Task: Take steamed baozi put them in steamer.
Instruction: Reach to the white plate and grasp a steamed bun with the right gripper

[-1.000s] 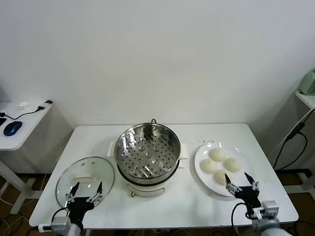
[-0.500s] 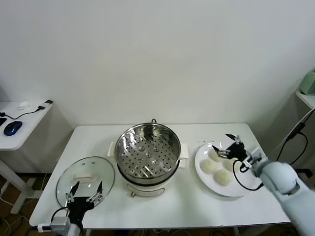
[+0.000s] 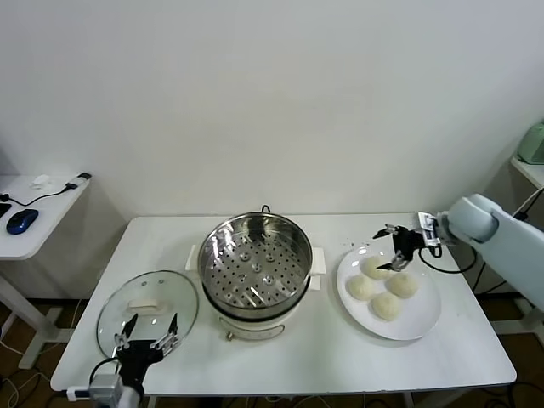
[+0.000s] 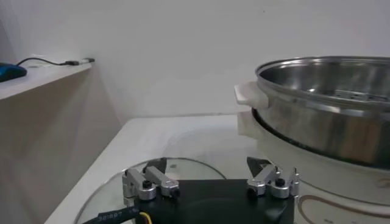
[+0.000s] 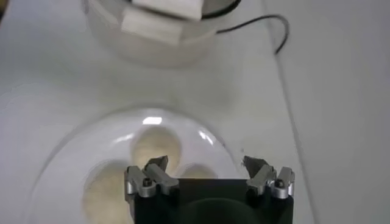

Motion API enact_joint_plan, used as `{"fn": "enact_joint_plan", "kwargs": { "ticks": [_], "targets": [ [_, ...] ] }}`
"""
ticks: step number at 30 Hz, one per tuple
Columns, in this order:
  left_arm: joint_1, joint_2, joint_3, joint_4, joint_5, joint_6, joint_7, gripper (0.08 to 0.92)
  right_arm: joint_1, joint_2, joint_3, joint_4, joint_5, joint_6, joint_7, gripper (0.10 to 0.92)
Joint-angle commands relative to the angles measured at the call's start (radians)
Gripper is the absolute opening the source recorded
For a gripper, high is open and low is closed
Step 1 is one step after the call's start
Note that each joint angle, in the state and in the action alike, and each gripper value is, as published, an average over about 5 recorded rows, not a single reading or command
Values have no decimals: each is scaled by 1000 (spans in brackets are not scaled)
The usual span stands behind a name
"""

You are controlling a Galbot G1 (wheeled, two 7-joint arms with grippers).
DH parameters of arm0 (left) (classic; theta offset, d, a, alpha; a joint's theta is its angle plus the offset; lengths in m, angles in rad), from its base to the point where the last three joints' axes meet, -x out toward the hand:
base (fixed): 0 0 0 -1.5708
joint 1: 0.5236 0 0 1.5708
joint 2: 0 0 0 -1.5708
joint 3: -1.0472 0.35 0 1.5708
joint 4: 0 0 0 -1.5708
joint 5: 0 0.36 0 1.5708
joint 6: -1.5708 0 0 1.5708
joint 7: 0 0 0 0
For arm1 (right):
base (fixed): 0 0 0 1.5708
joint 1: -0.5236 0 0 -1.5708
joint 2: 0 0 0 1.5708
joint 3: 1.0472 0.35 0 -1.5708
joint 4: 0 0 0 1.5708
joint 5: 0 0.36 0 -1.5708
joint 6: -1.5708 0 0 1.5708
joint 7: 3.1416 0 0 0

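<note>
Steamer (image 3: 255, 265), your large shiny steel pot with the perforated floor, stands on the bench well left of your right hand (image 3: 393, 240). That hand hangs spread and empty above four cream-white baozi buns (image 3: 384, 286); the far bun lies directly beneath it.

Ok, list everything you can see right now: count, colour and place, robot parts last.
steamed baozi: four, cream-white, clustered on the plate.
plate: one, white, table's right side.
steamer: one, shiny steel basket on a cream base, table centre, nothing in it.
glass lid: one, clear with white handle, table's front left.
table: one, white, under all of these.
side desk: one, white, far left, with a blue mouse.
left gripper: open, low at the front-left edge over the lid.
right gripper: open, over the plate's far edge above the baozi.
</note>
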Motion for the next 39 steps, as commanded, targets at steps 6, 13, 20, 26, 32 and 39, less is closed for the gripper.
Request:
{"fn": "enact_joint_plan", "kwargs": {
  "ticks": [6,13,20,26,32,39],
  "targets": [
    [-1,-8,-4,10,14,-5,0,823,163,218,-276,-251,-13,-32,-77,823],
    [0,-15,-7,1,31,-2,2,823,32,250,-194,-288,-78,-74,-18,823],
    [8,-14,-7,4,33,-12,2,823,-59,287,-91,-354,-132,-86,23,823],
    [17,-12,1,26,35,-28,-1,823,-73,329,-57,-416,-160,-87,49,823],
    [20,-10,1,23,34,-31,0,823,-79,351,-50,-431,-160,-95,57,823],
    [28,-6,0,15,34,-34,0,823,-77,356,-48,-428,-167,-104,52,752]
  ]
}}
